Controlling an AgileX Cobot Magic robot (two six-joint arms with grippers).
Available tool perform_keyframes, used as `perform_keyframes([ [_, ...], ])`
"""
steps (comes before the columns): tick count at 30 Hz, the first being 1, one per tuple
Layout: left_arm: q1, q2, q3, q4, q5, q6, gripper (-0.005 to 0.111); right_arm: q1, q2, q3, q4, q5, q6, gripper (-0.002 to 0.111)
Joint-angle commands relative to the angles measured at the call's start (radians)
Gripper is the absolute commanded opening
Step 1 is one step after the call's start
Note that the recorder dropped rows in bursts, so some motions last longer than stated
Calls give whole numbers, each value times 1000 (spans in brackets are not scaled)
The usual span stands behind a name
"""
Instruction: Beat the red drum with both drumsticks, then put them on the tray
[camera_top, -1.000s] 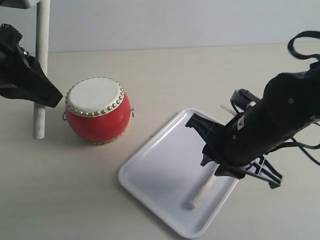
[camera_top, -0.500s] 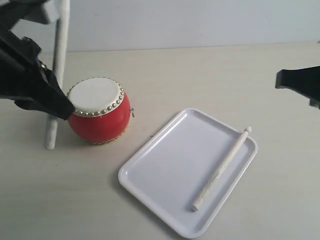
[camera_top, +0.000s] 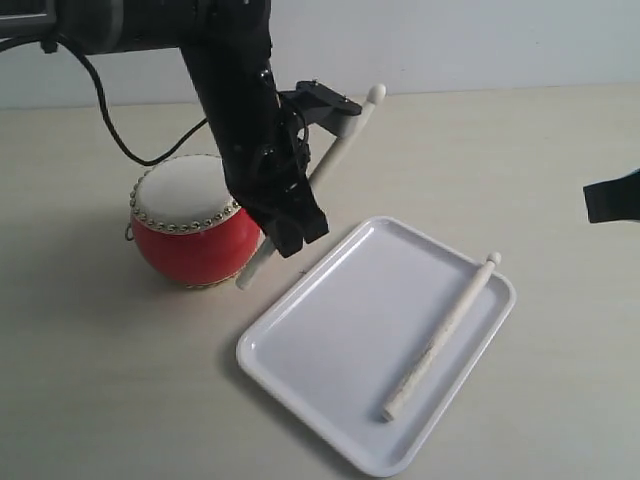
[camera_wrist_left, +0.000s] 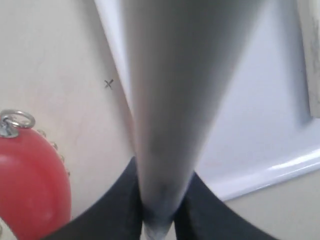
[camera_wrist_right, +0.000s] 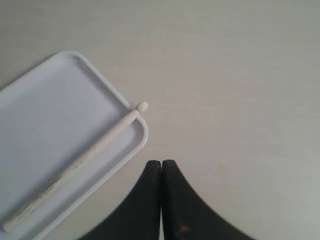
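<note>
The drum (camera_top: 190, 230) stands on the counter (camera_top: 100, 400) at the left, just beside the tray's near corner. Next to it the left claw (camera_top: 290, 228) pinches a stick (camera_top: 335, 155) around its middle. The stick is steeply tilted, bead tip high and butt end low beside the drum's flank. The left wrist view shows dark fingers (camera_wrist_left: 120, 210) closed on either side of the shaft, with the tray below.

The tray (camera_top: 300, 350) lies to the right, and the other stick (camera_top: 440, 335) already rests along its right side, bead against the rim. The right claw (camera_wrist_right: 161, 195) is pressed together, empty, and well off past the tray's edge.

The step looks like setting the second stick down. To do it well, the left arm should carry the stick right until its whole length hangs over the bare half of the tray. The butt end needs to clear the drum on the way. The wrist should level the stick roughly parallel to the resting one, without crossing it. It should go low before the claw opens, since the rim is shallow and a round stick may roll.
</note>
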Motion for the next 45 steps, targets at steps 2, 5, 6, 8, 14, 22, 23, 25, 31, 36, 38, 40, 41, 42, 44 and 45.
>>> perform_keyframes([
  [2, -57, 20, -4, -61, 15, -13, 0, -3, 1, 0, -3, -9, -14, 0],
  [5, -82, 28, -4, -119, 15, -13, 0, -3, 1, 0, -3, -17, -15, 0],
  [6, -91, 35, -4, -134, 15, -16, 0, -3, 1, 0, -3, -19, -15, 0],
  [8, -102, 51, -4, -136, 15, -34, 0, -3, 1, 0, -3, -26, -15, 0],
  [14, -104, 91, -4, -82, 15, -87, 0, -3, 1, 0, 1, -28, -15, 0],
  [22, -104, 115, 1, -100, 15, -87, 0, -3, 1, 0, 1, -28, -15, 0],
  [23, -104, 115, 4, -101, 15, -87, 0, -3, 1, 0, 1, -28, -15, 0],
  [25, -104, 115, 27, -101, 15, -87, 0, -3, 1, 0, 1, -28, -15, 0],
  [31, -104, 115, 69, -90, 15, -85, 0, -3, 1, 0, 1, -30, -15, 0],
  [36, -104, 115, 69, -88, 15, -83, 0, -3, 1, 0, 1, -40, -15, 0],
  [38, -104, 115, 69, -73, 15, -83, 0, -3, 1, 0, 1, -41, -15, 0],
  [40, -104, 115, 69, -54, 15, -82, 0, -3, 1, 0, 3, -41, -15, 0],
  [41, -104, 115, 69, -44, 15, -82, 0, -3, 1, 0, 8, -41, -15, 0],
  [42, -104, 115, 69, -44, 15, -82, 0, -3, 1, 0, 9, -41, -15, 0],
  [44, -104, 119, 69, -44, 15, -82, 0, -3, 1, 0, 9, -41, -15, 0],
  [45, -104, 123, 69, -47, 15, -82, 0, -3, 1, 0, 12, -41, -15, 0],
])
